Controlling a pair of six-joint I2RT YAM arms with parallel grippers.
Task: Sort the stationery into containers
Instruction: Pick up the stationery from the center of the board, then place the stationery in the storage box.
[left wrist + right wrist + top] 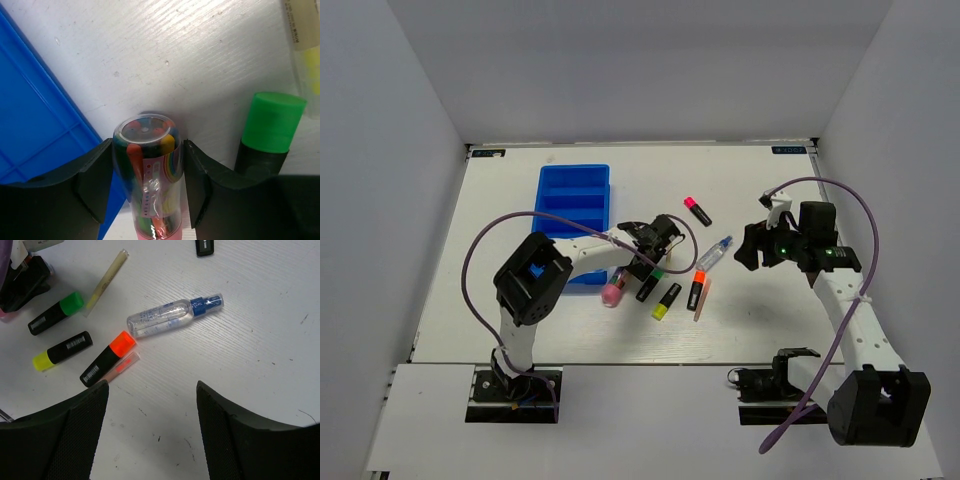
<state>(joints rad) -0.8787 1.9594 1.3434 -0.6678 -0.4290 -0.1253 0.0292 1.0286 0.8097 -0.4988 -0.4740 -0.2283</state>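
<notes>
1. The top view looks down from above and behind on the whole table (750, 320)
2. The left wrist view is very close to the green highlighter (272, 125)
3. The right wrist view, from higher up, shares it

The tray (573, 172) is bright blue; the worktop (750, 310) is white with a fine wood grain. Black bodies have the pink highlighter (697, 210), green highlighter (55, 318), yellow highlighter (62, 350) and orange highlighter (107, 358). The fat marker (147, 170) is clear, with many colours inside and a pink end. The tube (170, 316) is clear, blue-capped.
</notes>
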